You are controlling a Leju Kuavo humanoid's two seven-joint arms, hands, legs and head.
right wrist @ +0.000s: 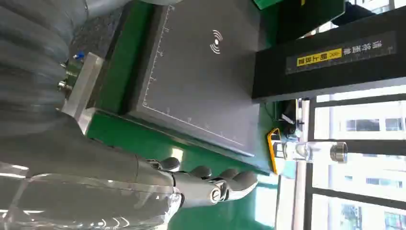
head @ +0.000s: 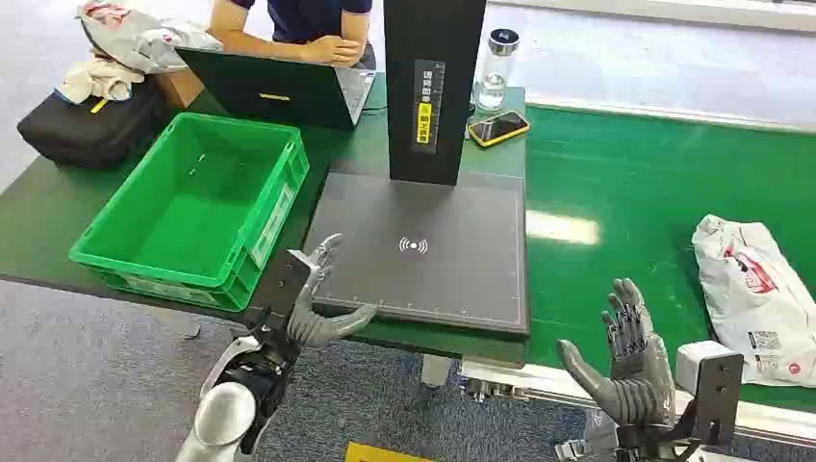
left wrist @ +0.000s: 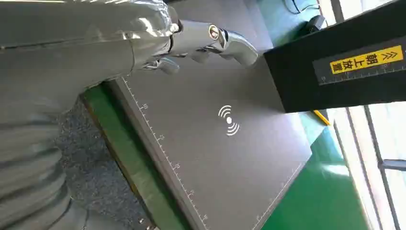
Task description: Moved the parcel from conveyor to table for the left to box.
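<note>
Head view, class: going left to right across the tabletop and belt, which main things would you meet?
Black bag → green crate → grey pad → conveyor → parcel.

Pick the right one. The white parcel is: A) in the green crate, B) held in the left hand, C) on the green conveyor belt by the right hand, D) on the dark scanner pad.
C: the white parcel lies on the green conveyor belt near the empty right hand.
</note>
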